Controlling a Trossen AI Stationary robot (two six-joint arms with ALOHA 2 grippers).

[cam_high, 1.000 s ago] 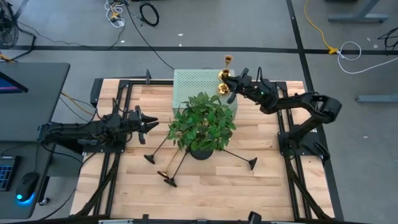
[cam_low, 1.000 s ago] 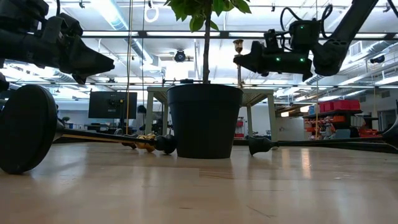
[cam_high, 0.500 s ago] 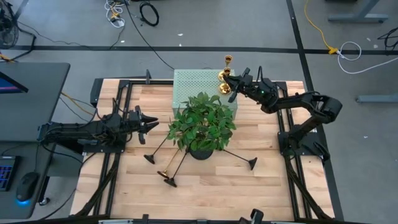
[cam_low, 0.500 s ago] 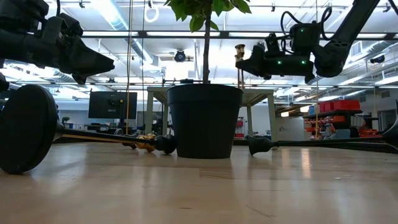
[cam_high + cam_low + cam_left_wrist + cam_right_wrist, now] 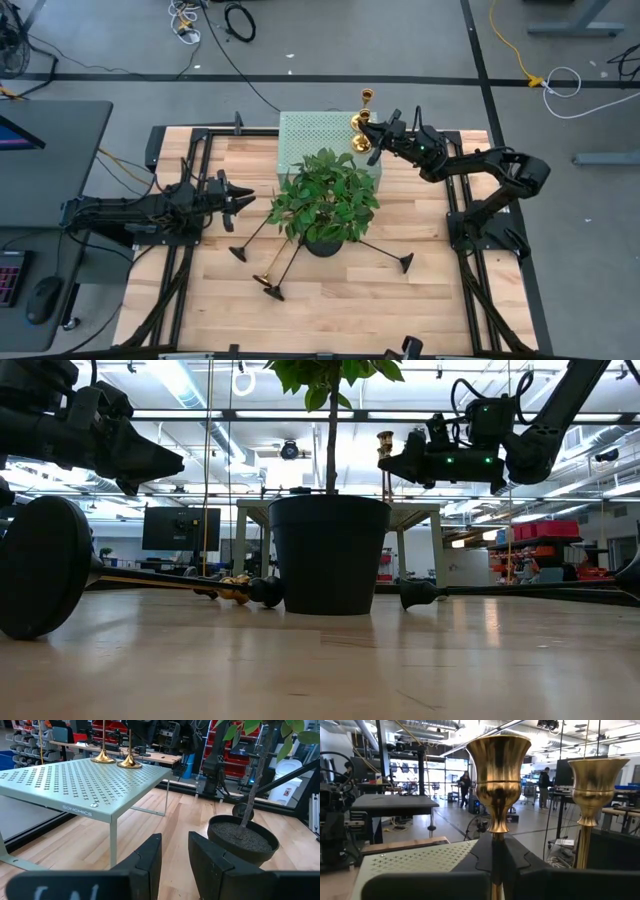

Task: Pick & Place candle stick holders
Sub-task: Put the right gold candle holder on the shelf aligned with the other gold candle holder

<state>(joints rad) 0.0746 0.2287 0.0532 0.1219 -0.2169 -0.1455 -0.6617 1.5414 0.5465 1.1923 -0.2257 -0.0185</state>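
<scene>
Right wrist view is showing the right gripper (image 5: 496,851) pinching the thin stem of a gold candlestick (image 5: 497,775), fingers pressed tight on it just under the cup. Stick is standing upright, long axis vertical, cup pointing up. A second gold candlestick (image 5: 594,782) is standing just beside it, also upright.

High view is placing both at about 1 o'clock from the potted plant (image 5: 325,200), over the far right corner of the pale green perforated box (image 5: 312,132). In the left wrist view two flared gold bases are sitting on the box top; whether the held one is fully seated I cannot tell.

Handling judgement: rigid metal, probably light but bottom-weighted, polished and slippery, tall and tippy on a small base. Best hold is mid-stem or just below the cup, squarely across the stem.

Black candlesticks (image 5: 255,235) and another gold one (image 5: 277,268) are lying flat on the table (image 5: 330,310) at 4 to 8 o'clock from the plant, stems radiating out from the pot, bases outward.

Left gripper (image 5: 240,196) is hanging at the plant's 9 o'clock, fingers partly spread, holding nothing.
</scene>
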